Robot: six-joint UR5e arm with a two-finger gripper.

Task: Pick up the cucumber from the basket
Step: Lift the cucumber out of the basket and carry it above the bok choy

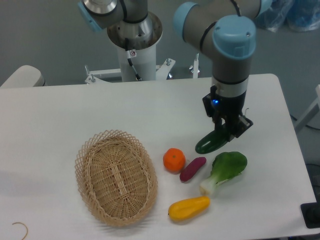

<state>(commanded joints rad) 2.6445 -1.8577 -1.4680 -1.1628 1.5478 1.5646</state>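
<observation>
Claw (226, 131) clenched on upper end of the cucumber (211, 142), which slants down to the left, lower end at or above the table (60, 115); contact there can't be made out. Cucumber is well right of the basket (116, 176), outside it, just above the bok choy (226, 170) in the picture. Between basket and bok choy: orange (174, 160), purple piece (192, 168), with a yellow squash (189, 208) below them, all lying on the table.
</observation>
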